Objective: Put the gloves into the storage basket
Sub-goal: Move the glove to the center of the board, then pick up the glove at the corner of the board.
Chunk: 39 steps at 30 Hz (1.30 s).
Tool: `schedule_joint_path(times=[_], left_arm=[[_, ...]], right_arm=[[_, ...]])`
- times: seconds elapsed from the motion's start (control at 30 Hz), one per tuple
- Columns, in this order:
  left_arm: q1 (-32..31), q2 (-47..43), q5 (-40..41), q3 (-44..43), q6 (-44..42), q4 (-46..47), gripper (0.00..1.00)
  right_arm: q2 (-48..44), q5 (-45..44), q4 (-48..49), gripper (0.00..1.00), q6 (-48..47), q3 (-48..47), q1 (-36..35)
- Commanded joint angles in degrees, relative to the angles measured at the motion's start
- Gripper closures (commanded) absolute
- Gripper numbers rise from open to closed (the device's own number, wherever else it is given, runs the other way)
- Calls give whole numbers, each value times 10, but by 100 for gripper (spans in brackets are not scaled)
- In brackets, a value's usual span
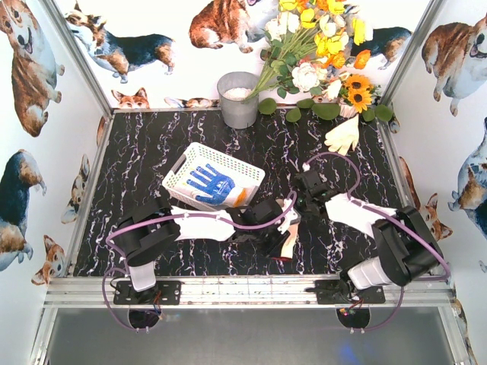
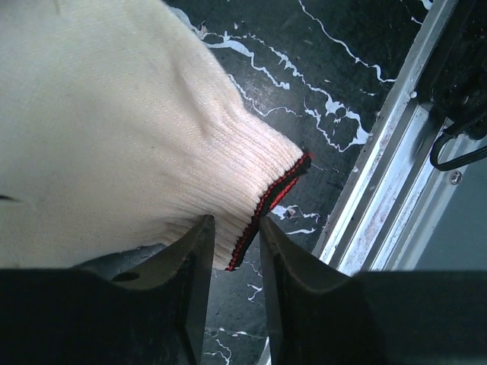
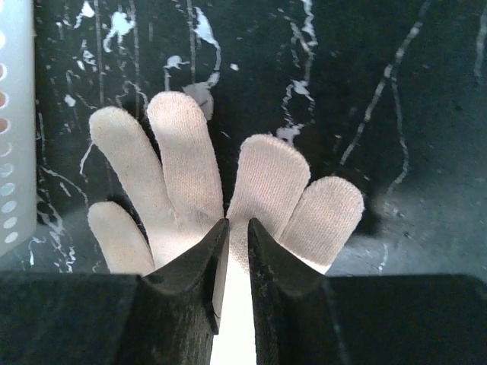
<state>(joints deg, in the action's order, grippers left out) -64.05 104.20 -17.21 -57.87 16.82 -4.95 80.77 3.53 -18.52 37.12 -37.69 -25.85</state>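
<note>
Left tool (image 2: 236, 225) opening over red-trimmed glove (image 2: 114, 129) cuff; right tool (image 3: 237, 225) opening over finger bases of cream glove (image 3: 190, 190), flat on worktop (image 3: 426, 152).

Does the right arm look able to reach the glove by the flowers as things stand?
Probably yes: the right hand is holding no glove. The table between it and the far glove looks free.
</note>
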Motion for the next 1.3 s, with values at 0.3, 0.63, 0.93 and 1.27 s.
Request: schedule_joint_path(times=[0.3,0.63,0.93,1.27], left_arm=[[-3,-59,18,-24,-8,-40,40],[60,-195,91,-64,-42,-143,14],[332,-318,93,-46,-68,-194,5],[616,-393,77,38,-73,-116,3]], right_arm=[[-39,38,-32,65,-47,-81,2],[-111,-122,-131,46,-112,-159,81],[3,-36,1,45,-83,-165,267],[217,-8,37,49,-68,-313,355]])
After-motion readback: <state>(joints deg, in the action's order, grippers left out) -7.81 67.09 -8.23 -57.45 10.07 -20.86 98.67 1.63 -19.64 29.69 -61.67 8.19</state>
